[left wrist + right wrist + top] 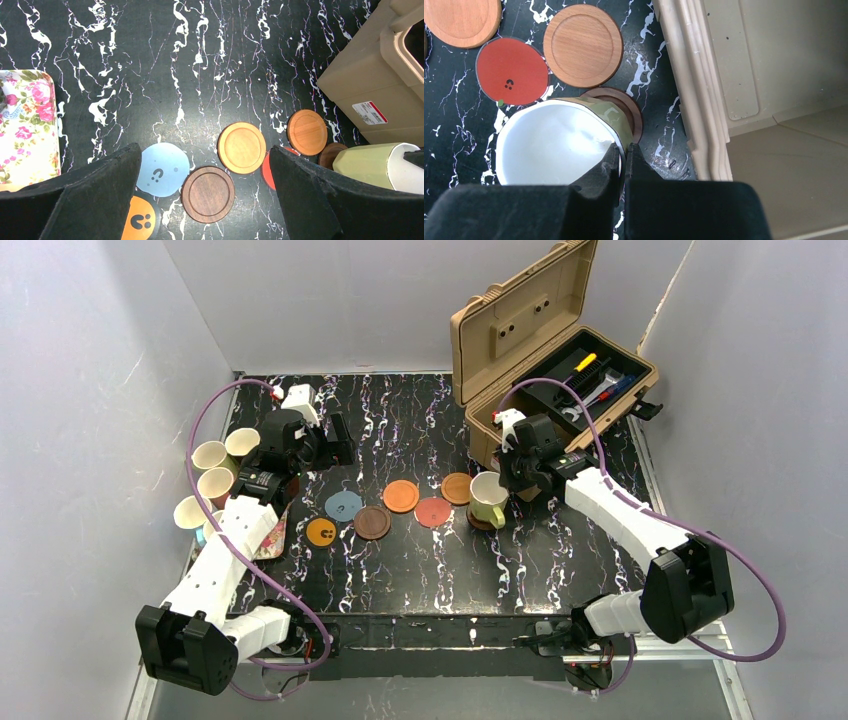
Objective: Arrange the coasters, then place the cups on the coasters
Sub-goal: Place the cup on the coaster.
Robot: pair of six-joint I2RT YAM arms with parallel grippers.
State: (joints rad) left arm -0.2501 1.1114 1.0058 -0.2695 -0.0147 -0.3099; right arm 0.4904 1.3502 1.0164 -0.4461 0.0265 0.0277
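Observation:
Several coasters lie in a loose row mid-table: orange with a dark mark [322, 532], grey-blue [343, 505], dark brown [371, 522], orange-brown [401, 496], red [433, 512] and orange-brown [458, 488]. A lime cup [488, 498] sits over another dark brown coaster [626, 107]; whether it touches I cannot tell. My right gripper [623, 155] is shut on the lime cup's [554, 142] rim, one finger inside. My left gripper [205, 160] hangs open above the grey-blue [161, 169] and dark brown [207, 194] coasters, holding nothing. Several more cups [209, 456] cluster at the left edge.
An open tan toolbox [550, 350] with tools stands at the back right, its wall close to the lime cup. A floral tray [25, 125] lies at the left by the cluster of cups. Grey walls enclose the table on three sides.

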